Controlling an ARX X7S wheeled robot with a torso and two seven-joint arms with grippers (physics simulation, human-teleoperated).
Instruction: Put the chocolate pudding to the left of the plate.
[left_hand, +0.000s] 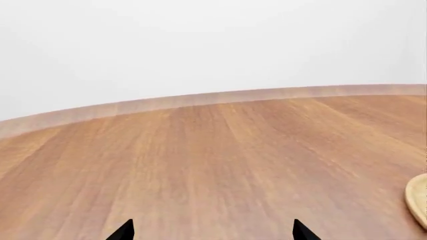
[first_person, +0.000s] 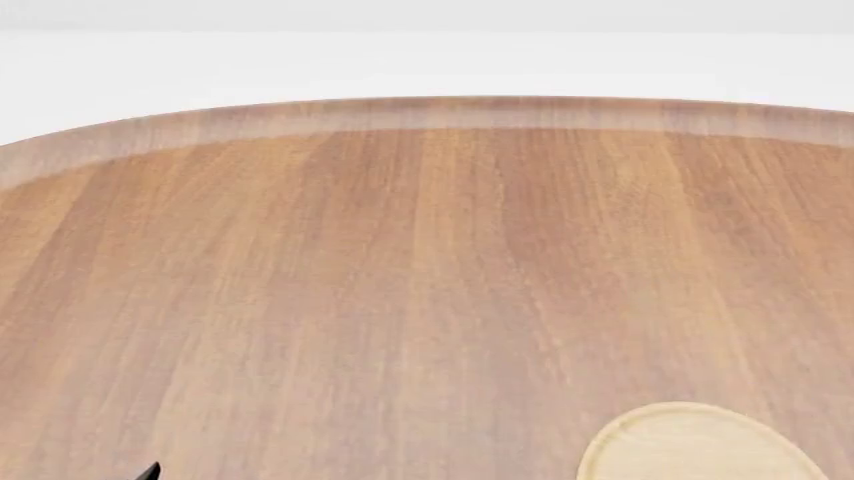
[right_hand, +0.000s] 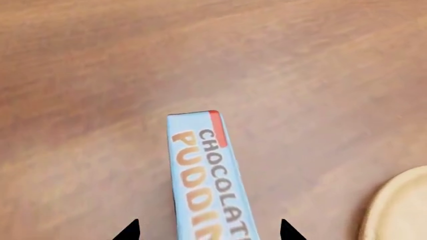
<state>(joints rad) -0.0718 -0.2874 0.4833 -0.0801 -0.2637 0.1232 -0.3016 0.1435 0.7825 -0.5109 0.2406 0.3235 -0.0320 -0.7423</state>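
The chocolate pudding (right_hand: 203, 170) is a light-blue carton with a red corner and orange-and-white lettering. It shows only in the right wrist view, lying on the wooden table. My right gripper (right_hand: 209, 230) is open, one fingertip on each side of the carton with a gap on both sides. The plate (right_hand: 400, 210), a light-tan wooden disc, lies close beside the carton. It also shows in the head view (first_person: 701, 445) at the bottom right and in the left wrist view (left_hand: 419, 200). My left gripper (left_hand: 213, 231) is open and empty over bare table.
The round wooden table (first_person: 427, 260) fills the head view, with its far rim (first_person: 441, 112) curving across the top. A black tip of the left gripper (first_person: 151, 472) shows at the bottom left. A plain white wall is behind.
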